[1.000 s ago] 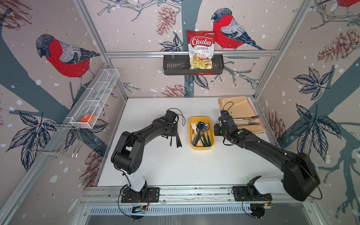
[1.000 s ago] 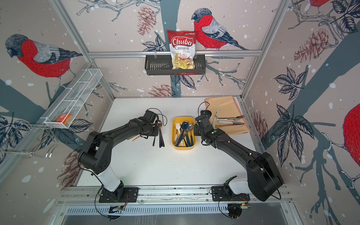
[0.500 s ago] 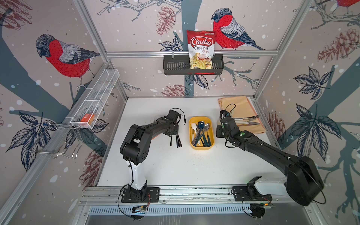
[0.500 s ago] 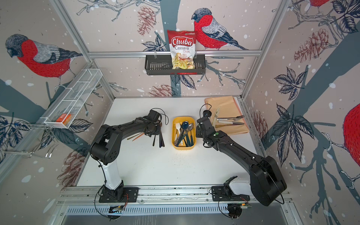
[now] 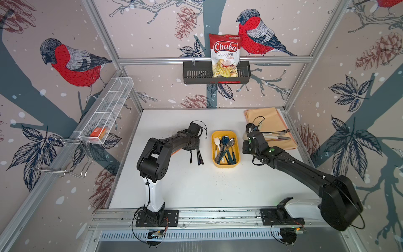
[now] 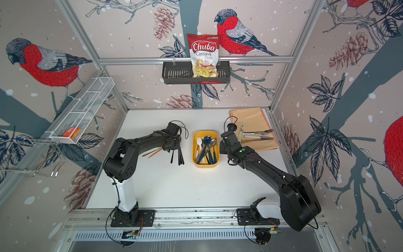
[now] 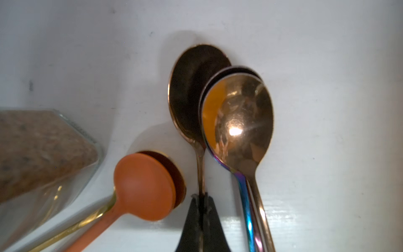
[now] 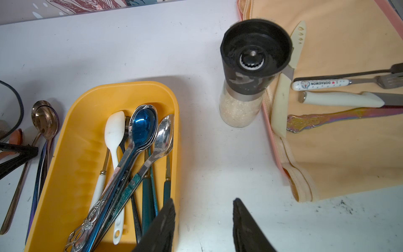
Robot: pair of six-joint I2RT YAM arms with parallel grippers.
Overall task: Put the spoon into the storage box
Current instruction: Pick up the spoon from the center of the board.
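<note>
My left gripper is shut on the thin neck of a copper spoon that lies bowl-up on the white table, left of the storage box. In a top view its dark handle sticks out from under the left gripper. The storage box is a shallow yellow tray holding several spoons; its bare floor shows in the right wrist view. My right gripper hangs open and holds nothing, one finger over the box's right wall, the other over bare table.
A rose-gold spoon stacked on an iridescent one lies right beside the held spoon. An orange silicone spoon and a cork-lidded glass jar sit on its other side. A salt grinder stands by a peach cloth bearing knives and a fork.
My left gripper has closed onto the copper spoon's neck, and the left arm's shoulder has swung upright. The right arm has shifted slightly, its jaws unchanged.
</note>
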